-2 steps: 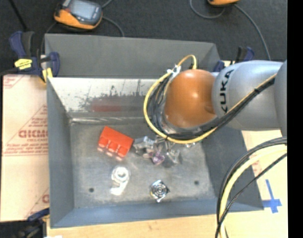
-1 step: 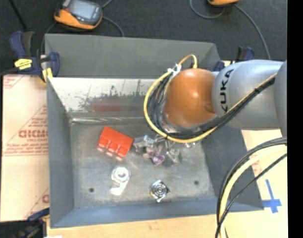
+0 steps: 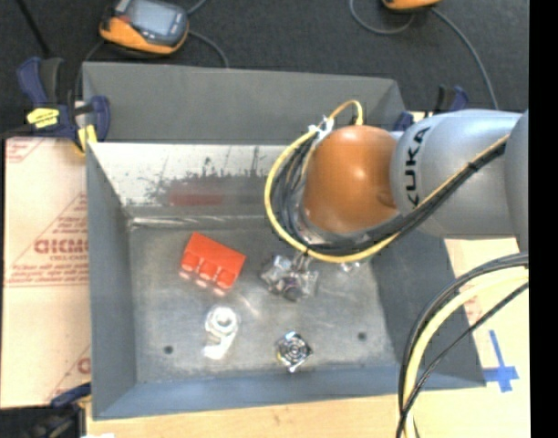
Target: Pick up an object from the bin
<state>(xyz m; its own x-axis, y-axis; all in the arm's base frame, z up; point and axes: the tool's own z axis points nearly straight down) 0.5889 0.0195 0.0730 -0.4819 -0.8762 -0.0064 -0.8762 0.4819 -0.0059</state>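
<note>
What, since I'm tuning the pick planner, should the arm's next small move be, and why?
Probably a short shift to the view's left, toward the orange ridged block. The end effector sits low over the bin floor, between that block and the shiny metal piece, seemingly centred on neither. The block looks the nearest and bulkiest target.

The arm [image 3: 466, 176] is a smooth silver-grey tube marked with black KUKA lettering [image 3: 413, 167]. 1 rounded orange cover [image 3: 347, 190] caps the wrist. Yellow and black cables [image 3: 281, 176] loop around this cover. The pincer [image 3: 293, 276] beneath is small grey metal.
</note>
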